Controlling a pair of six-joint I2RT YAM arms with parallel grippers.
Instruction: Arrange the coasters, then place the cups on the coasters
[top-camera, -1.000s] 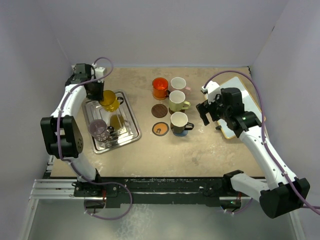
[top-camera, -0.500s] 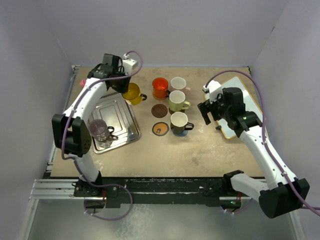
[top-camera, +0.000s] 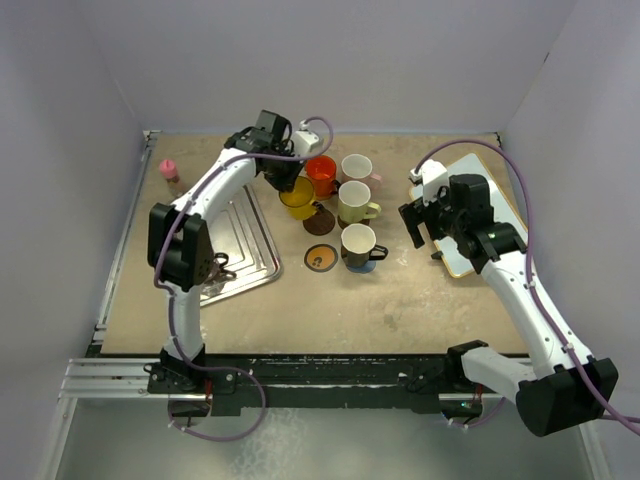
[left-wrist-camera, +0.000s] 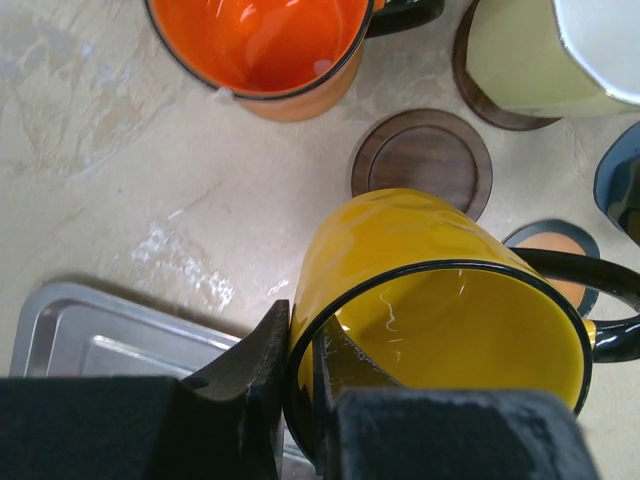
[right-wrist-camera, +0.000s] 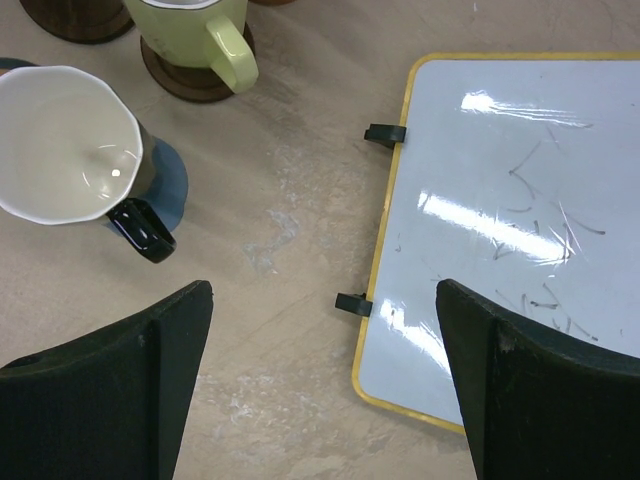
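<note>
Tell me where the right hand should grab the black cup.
I'd take the black cup by its rim wall, from above: one finger inside, one outside, on the side towards the right hand, beside the handle. It stands upright, mouth open, free on that side; the green cup crowds the far side.

A silver metal tray (top-camera: 255, 250) lies on the left side of the table (top-camera: 400, 300). A small pink-capped bottle (top-camera: 169, 170) stands upright near the far-left corner. A yellow-framed whiteboard (right-wrist-camera: 520, 200) with two black clips (right-wrist-camera: 385, 133) lies flat at the right.
</note>
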